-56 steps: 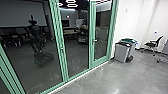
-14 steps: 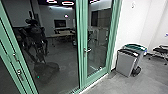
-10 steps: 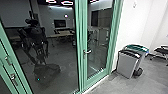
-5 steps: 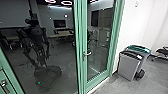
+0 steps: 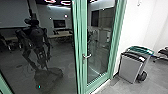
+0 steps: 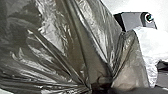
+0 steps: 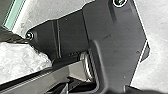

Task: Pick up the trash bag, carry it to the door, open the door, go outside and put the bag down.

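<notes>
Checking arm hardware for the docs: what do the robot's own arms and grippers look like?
Reflected in the glass, the arms look near-black, slim and jointed. Cables, markings and gripper details are too unclear to tell.

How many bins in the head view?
2. Black-topped bin beside the glass door, against the wall side; green-topped bin just behind it, partly covered. Any others behind them would be hidden.

Dim behind glass (image 5: pixel 61 47), glowing ceiling lights (image 5: pixel 62 3), bright wall (image 5: pixel 140 25), glare on bag (image 6: pixel 75 37)
</notes>
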### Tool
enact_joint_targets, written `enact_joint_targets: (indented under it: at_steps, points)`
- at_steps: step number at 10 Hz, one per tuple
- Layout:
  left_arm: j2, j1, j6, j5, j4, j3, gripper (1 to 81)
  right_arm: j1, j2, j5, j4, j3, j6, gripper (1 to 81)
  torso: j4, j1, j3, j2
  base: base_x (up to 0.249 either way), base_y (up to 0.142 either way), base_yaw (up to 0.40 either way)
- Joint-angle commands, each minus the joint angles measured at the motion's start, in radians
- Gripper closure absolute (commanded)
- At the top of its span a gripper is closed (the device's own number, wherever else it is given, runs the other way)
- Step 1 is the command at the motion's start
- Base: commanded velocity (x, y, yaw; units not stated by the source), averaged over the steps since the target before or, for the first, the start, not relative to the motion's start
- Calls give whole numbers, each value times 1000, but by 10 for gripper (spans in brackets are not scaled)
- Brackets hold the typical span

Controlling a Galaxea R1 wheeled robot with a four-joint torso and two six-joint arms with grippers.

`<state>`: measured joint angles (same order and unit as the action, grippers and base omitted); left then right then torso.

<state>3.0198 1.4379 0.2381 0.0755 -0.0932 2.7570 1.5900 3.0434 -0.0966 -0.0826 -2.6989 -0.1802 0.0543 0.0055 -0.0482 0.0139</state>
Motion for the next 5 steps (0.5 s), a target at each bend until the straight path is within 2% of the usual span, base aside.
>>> enact_joint_targets:
  at_steps: [1,5]
  points:
    - [-5,-53,7,56,3,1,811,-40,4,58,9,4,4,10,0,0,0,0,170,-65,0]
    - [-5,-53,7,58,3,3,811,-40,2,58,9,4,4,10,0,0,0,0,170,-65,0]
